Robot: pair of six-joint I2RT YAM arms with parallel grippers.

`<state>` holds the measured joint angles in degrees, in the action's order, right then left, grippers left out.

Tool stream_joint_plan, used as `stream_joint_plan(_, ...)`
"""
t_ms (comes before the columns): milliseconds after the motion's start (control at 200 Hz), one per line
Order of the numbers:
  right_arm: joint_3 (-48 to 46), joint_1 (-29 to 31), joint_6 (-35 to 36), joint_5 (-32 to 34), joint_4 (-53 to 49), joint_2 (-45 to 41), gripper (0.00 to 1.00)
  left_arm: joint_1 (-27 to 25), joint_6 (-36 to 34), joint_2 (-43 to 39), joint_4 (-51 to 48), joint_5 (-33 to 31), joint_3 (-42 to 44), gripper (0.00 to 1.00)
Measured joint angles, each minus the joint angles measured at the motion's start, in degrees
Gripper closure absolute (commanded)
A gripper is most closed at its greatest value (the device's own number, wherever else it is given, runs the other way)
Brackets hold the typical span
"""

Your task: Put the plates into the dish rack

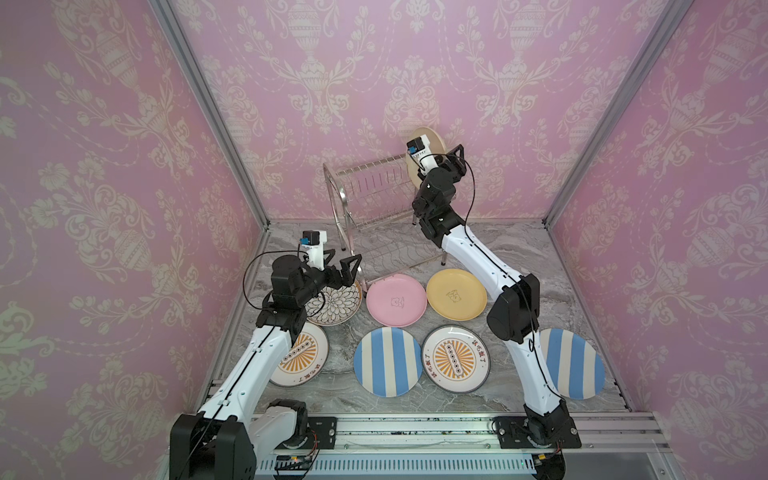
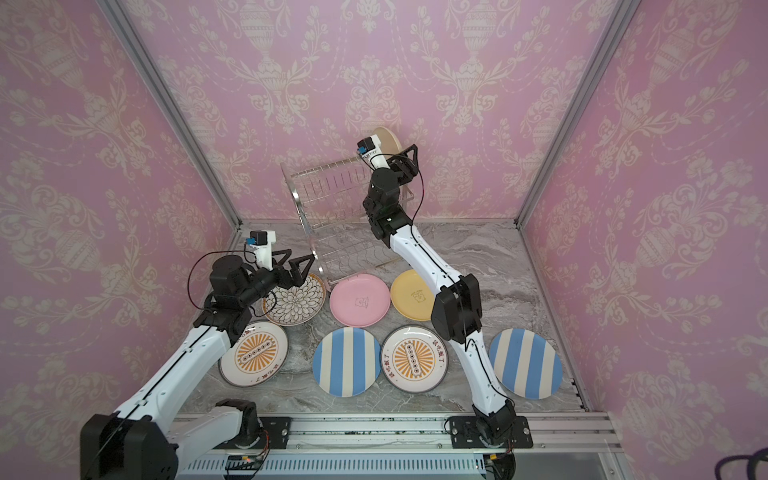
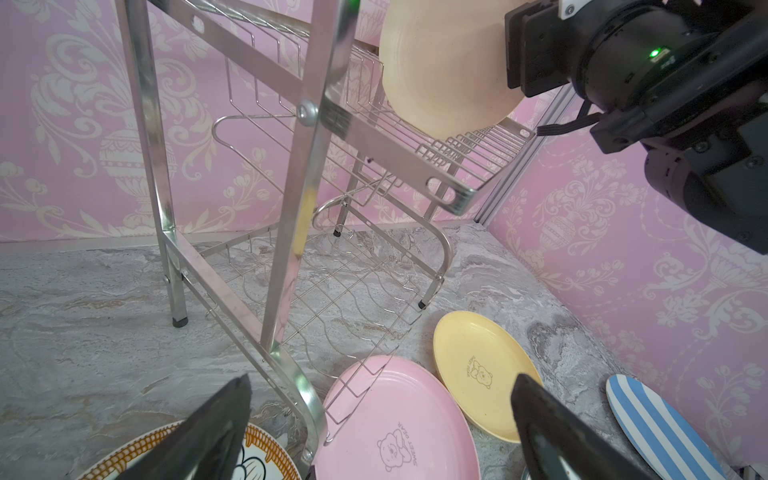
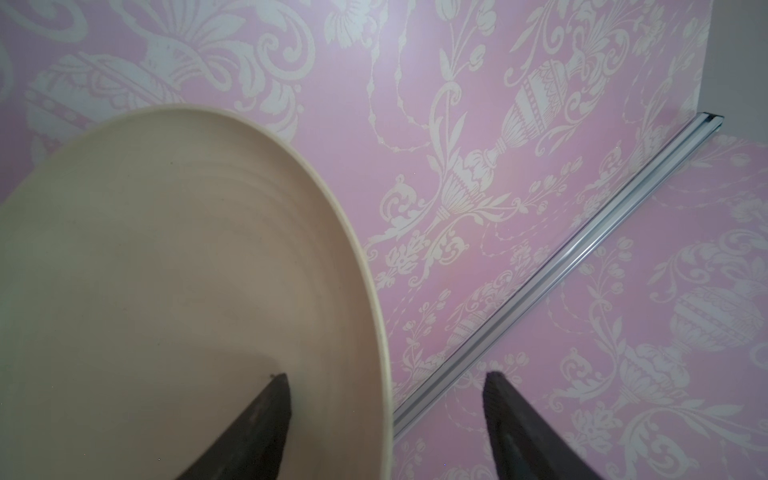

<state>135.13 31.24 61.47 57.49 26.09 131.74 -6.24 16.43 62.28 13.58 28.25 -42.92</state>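
Nearest the arm bases, four plates lie flat in a row on the surface [image 1: 519, 257]:
- left sunburst plate [image 1: 297, 357], partly under the left arm [image 1: 253, 365];
- middle striped plate [image 1: 387, 361];
- middle sunburst plate [image 1: 455, 359];
- right striped plate [image 1: 575, 363], partly behind the right arm [image 1: 536, 370].

Behind that row, three more lie flat: petal plate [image 1: 338, 305], pink plate [image 1: 396, 299] and yellow plate [image 1: 456, 294]. The pink and yellow rims sit just beside each other.

The left pincer [image 1: 340, 264] hovers over the far edge of the petal plate, jaws wide apart, holding nothing.

Just beyond, the dish rack [image 1: 374, 195] stands on the surface. In the left wrist view, the front wire of its lower shelf overlaps the far rim of the pink plate.

Farthest back, the cream plate [image 1: 434, 139] stands on edge in the slots of the upper tier, at the rack's right end in both top views. The right pincer [image 4: 386, 377] is at this plate with jaws spread. One finger [image 4: 249, 436] lies across the plate face and the other is clear of the rim, so the plate is not clamped.
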Motion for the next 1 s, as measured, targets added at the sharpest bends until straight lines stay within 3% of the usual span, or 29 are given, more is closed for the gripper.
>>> stream_joint_plan(225, -4.81, 0.00, -6.80, -0.66, -6.03, -5.92, 0.05, 0.00, -0.02, -0.11, -0.22, -0.09, 0.00, 0.01)
stream_joint_plan(620, -9.88, 0.39, -28.41, -8.46, -25.66, -15.89, 0.00, 0.00, -0.02, -0.79, -2.64, -0.52, 0.00, 0.01)
stream_joint_plan(996, -4.66, 0.39, -33.27, -11.74, -34.77, -14.58, 0.02, 0.00, -0.04, -1.46, -3.04, -0.66, 0.00, 0.01)
